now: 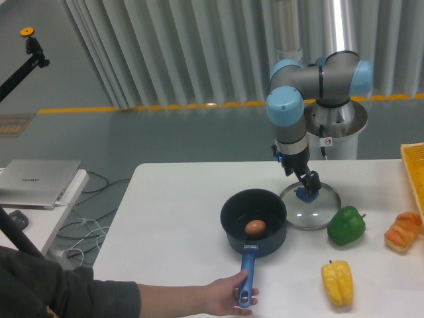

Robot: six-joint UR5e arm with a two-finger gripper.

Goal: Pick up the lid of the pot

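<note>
Hand [301, 179] — low, at the pot lid [310, 216]
</note>
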